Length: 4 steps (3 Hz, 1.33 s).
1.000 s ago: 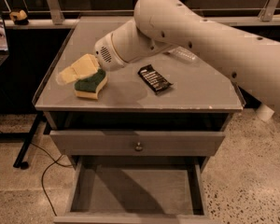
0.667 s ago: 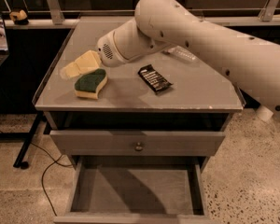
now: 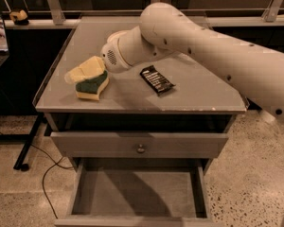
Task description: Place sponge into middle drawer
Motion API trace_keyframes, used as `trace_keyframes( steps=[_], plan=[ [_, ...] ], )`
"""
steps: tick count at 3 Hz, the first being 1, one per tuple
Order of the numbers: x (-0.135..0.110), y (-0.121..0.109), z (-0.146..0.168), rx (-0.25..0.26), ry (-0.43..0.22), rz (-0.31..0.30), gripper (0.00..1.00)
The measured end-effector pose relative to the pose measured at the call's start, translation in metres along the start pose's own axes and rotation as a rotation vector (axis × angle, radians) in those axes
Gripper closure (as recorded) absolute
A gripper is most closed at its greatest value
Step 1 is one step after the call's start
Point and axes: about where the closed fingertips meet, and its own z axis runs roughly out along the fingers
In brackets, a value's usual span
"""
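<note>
Far left, on the cabinet top (image 3: 132, 100): the gripper (image 3: 83, 70) sits low over the sponge (image 3: 92, 85), which lies green face up near the front-left corner. The gripper is not closed on the sponge, though I cannot tell whether it is spread. Below centre: the middle drawer (image 3: 137, 190), pulled out beneath a closed drawer front (image 3: 99, 144). Centre-right: a black snack wrapper (image 3: 157, 80), apart from the sponge. Right: the arm (image 3: 217, 56). I judge the grasp to be the step in hand. Next I need a secure hold, a lift, then a carry forward and down to the drawer.
</note>
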Motion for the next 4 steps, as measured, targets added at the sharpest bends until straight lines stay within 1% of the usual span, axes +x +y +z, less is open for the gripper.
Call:
trace_keyframes(
  steps=[1, 2, 3, 4],
  plan=[
    [0.009, -0.003, 0.001, 0.004, -0.014, 0.030, 0.00],
    [0.015, -0.003, 0.002, 0.032, -0.024, 0.033, 0.00],
    [0.020, -0.002, 0.004, 0.065, -0.028, 0.020, 0.00],
    [0.021, 0.003, 0.007, 0.134, -0.007, -0.019, 0.00]
  ],
)
